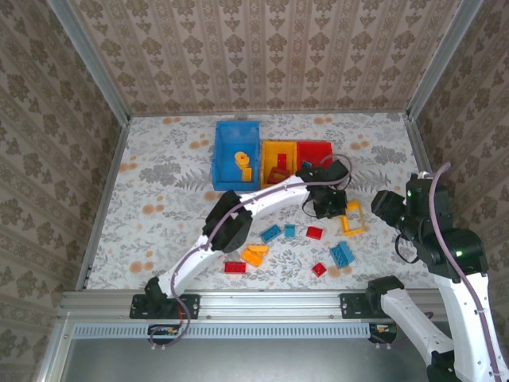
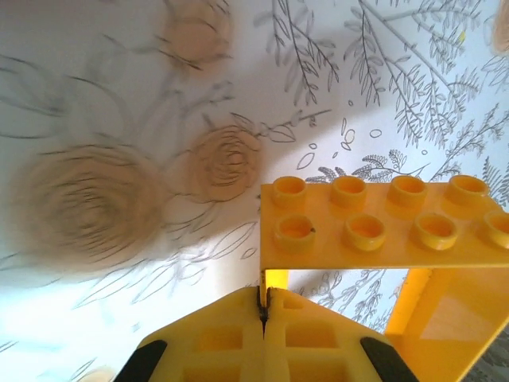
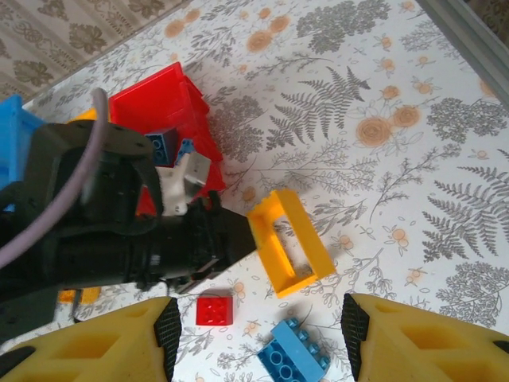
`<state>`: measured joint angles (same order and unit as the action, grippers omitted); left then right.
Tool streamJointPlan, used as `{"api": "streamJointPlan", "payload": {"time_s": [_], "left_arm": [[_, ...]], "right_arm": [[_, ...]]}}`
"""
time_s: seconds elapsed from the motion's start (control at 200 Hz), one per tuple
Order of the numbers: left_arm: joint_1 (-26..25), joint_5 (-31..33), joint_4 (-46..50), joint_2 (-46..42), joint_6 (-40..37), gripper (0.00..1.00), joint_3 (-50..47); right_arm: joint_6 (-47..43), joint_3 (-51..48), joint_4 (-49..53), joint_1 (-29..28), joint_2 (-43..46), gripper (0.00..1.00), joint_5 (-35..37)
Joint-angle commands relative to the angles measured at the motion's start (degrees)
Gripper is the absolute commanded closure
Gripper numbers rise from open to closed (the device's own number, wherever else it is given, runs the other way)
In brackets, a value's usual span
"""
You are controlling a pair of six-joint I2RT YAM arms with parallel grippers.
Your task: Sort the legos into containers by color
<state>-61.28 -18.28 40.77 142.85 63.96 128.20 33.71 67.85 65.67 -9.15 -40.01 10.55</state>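
The left hand (image 1: 334, 207) is seen reached out over the floral tabletop (image 1: 159, 199), just in front of the red container (image 1: 315, 151). Its fingers (image 2: 215, 342) are pressed together. Their tips are met by one corner of a yellow open-frame lego (image 1: 353, 218), and it cannot be told whether the frame's wall is nipped between them. In the left wrist view the frame's studded bar (image 2: 382, 227) is seen just beyond the closed tips. The right hand (image 3: 261, 322) is held to the right of the frame and apart from it. Its fingers (image 3: 119, 346) are partly open with nothing gripped between them. Below it, a small red brick (image 3: 213, 309) and a blue studded brick (image 3: 293, 358) are seen on the tabletop. The three containers are set in a row at the far side, touching one another: the blue container (image 1: 224, 155) on the left, the yellow container (image 1: 267, 155) in the middle and the red one on the right. A yellow-orange piece (image 1: 242, 165) is held in the blue container, red pieces (image 1: 278, 173) in the yellow one and a blue brick (image 3: 163, 147) in the red one. More legos are scattered near the left arm: two blue bricks (image 1: 271, 233), an orange pair (image 1: 254, 255) and a flat red brick (image 1: 235, 267).
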Motion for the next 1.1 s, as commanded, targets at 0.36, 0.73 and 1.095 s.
{"api": "streamJointPlan", "payload": {"time_s": [0.36,0.73,1.095], "left_arm": [[19.49,15.23,26.86,-33.77,-18.76,1.0,-16.06],[30.86,33.1,42.64,-20.34,-32.09,1.0,3.44],[32.18,39.13,43.68,-6.17,-32.42,1.0,14.86]], "right_arm": [[-7.87,1.59,-12.59,-6.6,-15.57,0.41,-16.9],[-4.02,8.63,-21.87,-19.32,-36.37,0.41,-15.26],[-5.28,11.49,-20.75,-19.33,-42.16,0.41,-16.34]]}}
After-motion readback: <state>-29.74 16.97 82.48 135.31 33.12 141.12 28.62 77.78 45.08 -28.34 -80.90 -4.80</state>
